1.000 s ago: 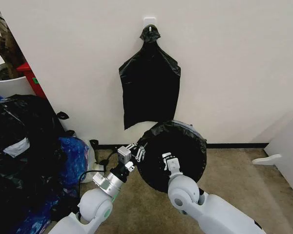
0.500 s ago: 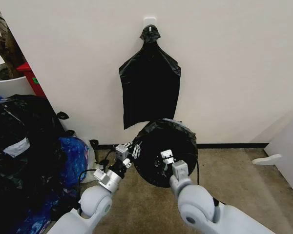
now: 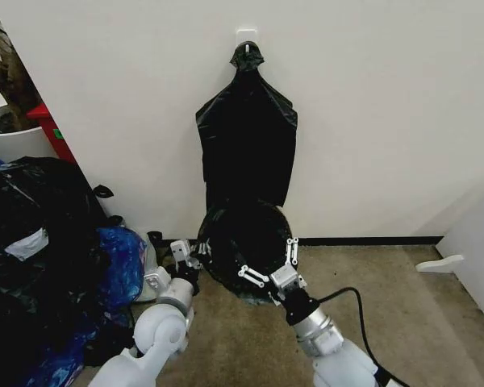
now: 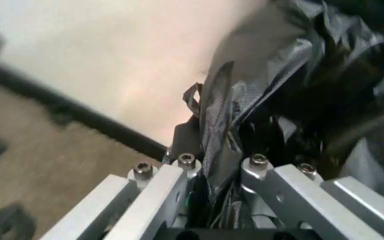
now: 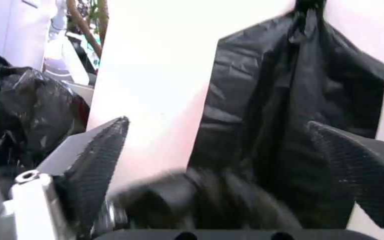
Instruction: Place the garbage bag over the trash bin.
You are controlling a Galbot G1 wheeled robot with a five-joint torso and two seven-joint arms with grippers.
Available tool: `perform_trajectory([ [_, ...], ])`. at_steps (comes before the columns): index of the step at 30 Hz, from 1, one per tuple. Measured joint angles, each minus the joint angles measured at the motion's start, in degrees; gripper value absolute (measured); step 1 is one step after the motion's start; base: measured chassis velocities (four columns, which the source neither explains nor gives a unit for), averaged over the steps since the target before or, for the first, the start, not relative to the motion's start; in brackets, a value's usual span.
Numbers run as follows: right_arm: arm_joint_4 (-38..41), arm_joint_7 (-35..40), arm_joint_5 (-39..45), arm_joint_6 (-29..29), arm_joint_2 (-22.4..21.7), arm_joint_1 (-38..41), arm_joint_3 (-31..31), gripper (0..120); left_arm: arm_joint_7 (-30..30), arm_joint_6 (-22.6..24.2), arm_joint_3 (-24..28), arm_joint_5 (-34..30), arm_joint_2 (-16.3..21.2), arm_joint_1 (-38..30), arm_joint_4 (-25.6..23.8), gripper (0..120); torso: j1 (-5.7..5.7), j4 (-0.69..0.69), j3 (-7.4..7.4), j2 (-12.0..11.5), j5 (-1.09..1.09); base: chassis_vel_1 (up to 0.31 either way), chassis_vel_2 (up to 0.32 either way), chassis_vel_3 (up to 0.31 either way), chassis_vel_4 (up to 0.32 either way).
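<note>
Garbage bag: the thin glossy black plastic garbage bag (image 3: 246, 242) is stretched over a round opening that faces the camera, low by the far wall, under the hanging bunch; crinkled folds of it show in the left wrist view (image 4: 292, 95).
Trash bin: the bag covers what it is stretched over; I cannot tell if a cream-white bin is under it.
Left pincer: the left pincer (image 3: 185, 256) is at the left edge of the bag; in the left wrist view (image 4: 222, 170) its metal fingers (image 4: 158, 192) are closed on a fold of the black plastic.
Right pincer: the right pincer (image 3: 273, 262) is at the near right part of the bag, with its fingers (image 5: 98, 160) spread wide apart and holding nothing.
Hanging bunch: a flat bunch of black bags (image 3: 248, 145), knotted at the top, hangs on the cream wall (image 3: 387, 105).
Left side: big bulging black sacks (image 3: 32, 234) and a blue bag (image 3: 121, 258) lie on the brown carpet floor (image 3: 403, 298).
</note>
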Motion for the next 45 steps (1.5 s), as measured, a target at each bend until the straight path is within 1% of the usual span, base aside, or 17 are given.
perform_trajectory([
  [1,0.0,0.0,0.0,0.0,0.0,0.0,0.0,99,0.0,0.0,0.0,0.0,0.0,0.0,0.0,4,0.00,0.00,0.00,0.0,0.00,0.000,0.000,0.000,0.000],
  [3,-1.1,1.1,-1.3,0.5,0.1,-1.5,0.0,100,-2.9,2.0,-3.4,-5.9,-1.0,-0.3,-0.1,4,0.00,0.03,0.00,0.0,0.00,0.000,0.000,0.000,0.000],
  [6,-2.7,1.8,-2.6,1.3,0.0,-2.9,-0.4,100,-5.3,3.5,-8.1,-12.4,-1.8,-1.0,-0.1,4,0.00,-0.01,0.00,0.0,-0.01,0.000,0.000,0.000,0.000],
  [7,-2.7,1.8,-2.6,1.3,0.0,-2.9,-0.4,100,-5.3,3.5,-8.1,-12.4,-1.8,-1.0,-0.1,4,0.00,-0.01,0.00,0.0,-0.01,0.000,0.000,0.000,0.000],
  [11,-4.8,2.3,-3.0,1.4,0.2,-3.2,-0.7,100,-7.3,5.4,-12.1,-18.0,-1.7,-0.9,-1.3,4,0.00,0.03,0.00,0.0,0.00,0.000,0.000,0.000,0.000],
  [14,-8.8,2.7,-3.1,1.1,1.0,-1.4,-0.6,100,-8.5,7.0,-13.6,-20.5,-1.3,0.5,-3.5,4,0.00,0.01,0.01,0.0,-0.01,0.000,0.000,0.000,0.000],
  [23,-14.5,1.8,-1.2,1.3,2.3,1.8,-0.4,100,-9.8,8.5,-14.2,-22.2,-1.1,2.2,-8.0,4,0.00,0.02,0.01,0.0,-0.01,0.000,0.000,0.000,0.000],
  [28,-20.8,0.6,-6.3,4.4,2.3,2.4,0.5,100,-10.0,9.1,-13.9,-22.6,-1.2,2.6,-10.2,4,0.00,0.00,0.01,0.0,0.00,0.000,0.000,0.000,0.000],
  [35,-25.1,3.3,-16.0,10.0,1.8,3.5,2.9,100,-9.8,9.2,-13.4,-22.0,-1.4,2.7,-10.9,4,0.00,0.01,0.01,0.0,0.00,0.000,0.000,0.000,0.000],
  [36,-25.1,3.3,-16.0,10.0,1.8,3.5,2.9,100,-9.8,9.2,-13.4,-22.0,-1.4,2.7,-10.9,4,0.00,0.01,0.01,0.0,0.00,0.000,0.000,0.000,0.000],
  [37,-25.4,3.2,-16.5,12.1,1.2,3.5,3.2,100,-9.6,9.2,-13.3,-21.7,-1.3,2.6,-10.9,4,0.00,0.02,0.01,0.0,0.01,0.000,0.000,0.000,0.000],
  [39,-25.5,1.0,-15.4,15.6,0.3,3.4,3.9,100,-8.9,9.1,-13.0,-21.0,-1.1,2.6,-10.6,4,0.00,0.02,0.01,0.0,0.01,0.000,0.000,0.000,0.000],
  [40,-25.6,-2.4,-12.8,18.9,-0.5,3.2,4.9,100,-8.2,8.9,-12.8,-20.2,-0.9,2.6,-10.3,4,0.00,0.01,0.01,0.0,0.00,0.000,0.000,0.000,0.000],
  [41,-25.6,-5.8,-9.6,21.5,-1.0,3.1,5.7,100,-7.7,8.7,-12.5,-19.7,-0.7,2.5,-10.0,4,0.00,0.02,0.01,0.0,0.00,0.000,0.000,0.000,0.000],
  [43,-25.5,-19.1,3.0,28.1,-1.8,2.8,8.2,100,-6.1,7.9,-11.3,-18.2,-0.1,2.5,-9.4,4,0.00,0.01,0.01,0.0,0.01,0.000,0.000,0.000,0.000],
  [44,-25.5,-19.1,3.0,28.1,-1.8,2.8,8.2,100,-6.1,7.9,-11.3,-18.2,-0.1,2.5,-9.4,4,0.00,0.01,0.01,0.0,0.01,0.000,0.000,0.000,0.000],
  [45,-25.4,-24.7,8.5,29.8,-2.0,2.7,9.5,100,-5.3,7.3,-10.6,-17.6,0.3,2.5,-9.2,4,0.00,0.01,0.01,0.0,0.01,0.000,0.000,0.000,0.000],
])
